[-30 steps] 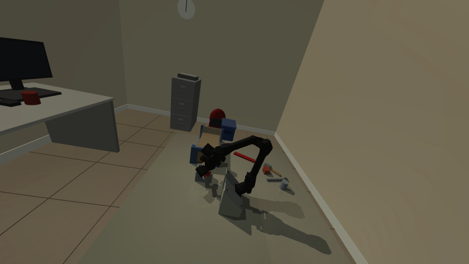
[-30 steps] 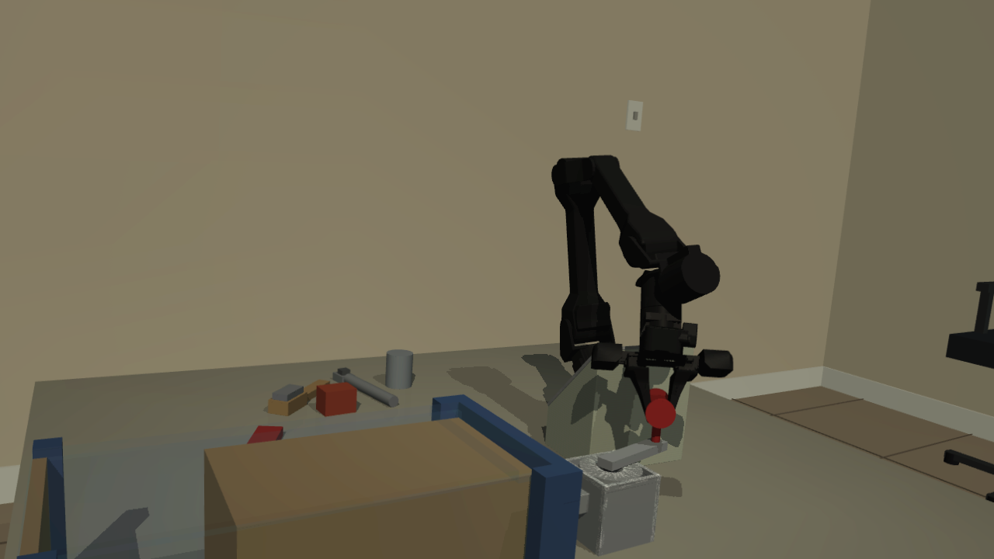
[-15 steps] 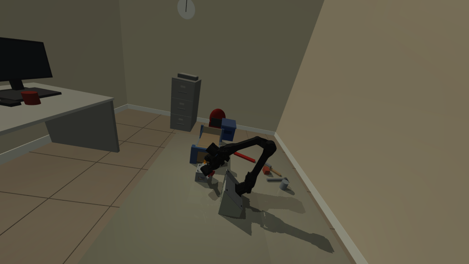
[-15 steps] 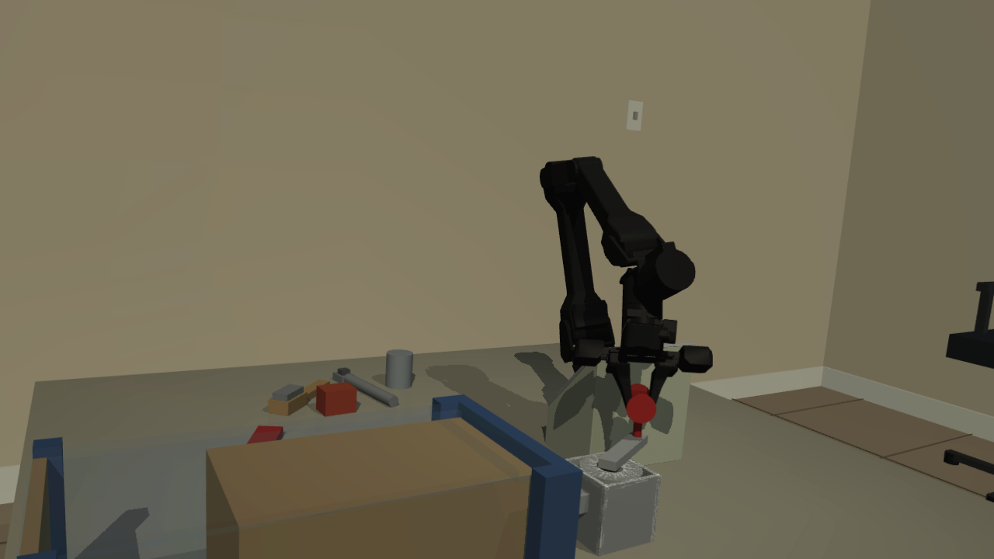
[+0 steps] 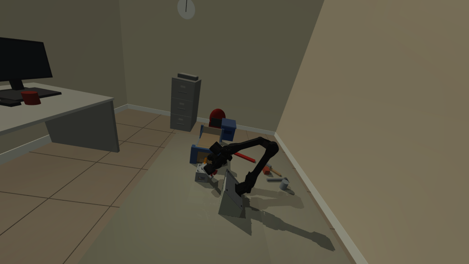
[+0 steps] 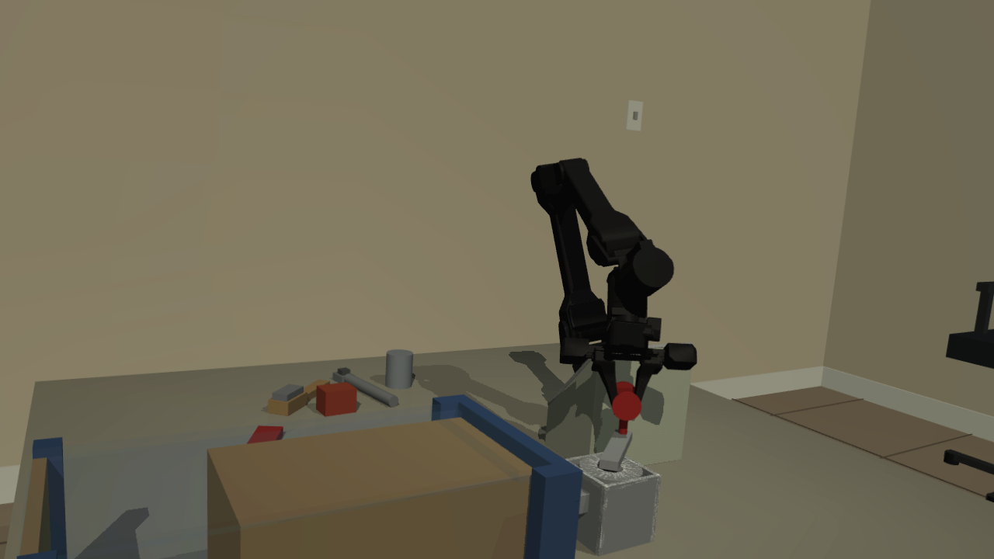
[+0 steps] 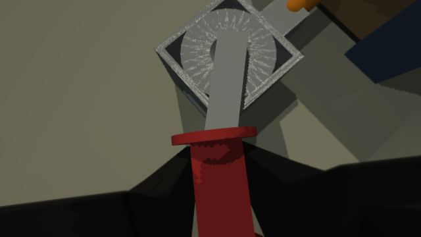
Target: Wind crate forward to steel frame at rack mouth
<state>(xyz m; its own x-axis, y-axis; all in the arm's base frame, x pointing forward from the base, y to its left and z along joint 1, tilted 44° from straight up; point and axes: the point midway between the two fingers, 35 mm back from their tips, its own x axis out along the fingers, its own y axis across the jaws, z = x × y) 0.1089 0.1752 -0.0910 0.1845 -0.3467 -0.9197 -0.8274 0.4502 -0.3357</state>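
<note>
Behind the blue steel frame [image 6: 552,479] at the rack mouth, the brown crate [image 6: 361,479] is seen sitting flat under the clear guard panel, its front face close to the frame; whether contact has been made cannot be told from these views. Just beside the frame's corner post the grey winch [image 6: 615,504] is stood on the desk [image 6: 729,486], and an orange-ended strap fitting [image 7: 297,4] is seen at its far side toward the crate.

On top of the winch the radial-marked drum [image 7: 263,52] is crossed by the grey crank bar of the winch handle [image 7: 227,82], whose inner end lies over the drum's centre, so the key is judged to be seated in the hole. The bar's long axis is run from the drum centre straight back toward the pincer [image 6: 624,392], and is seen tilted upward in the exterior view. At its outer end the red knob [image 7: 218,171] is stood upright and is clamped between the pincer's fingers, which are pointed down from above.

The coming move is judged to turn on this: the winch centre lies directly ahead of the pincer along the bar, so the knob must be carried sideways, across that axis, in a circle about the hole.

Farther off, a red block [image 6: 336,398], a wrench [image 6: 364,387] and a grey cylinder [image 6: 398,368] are left lying on the desk.
</note>
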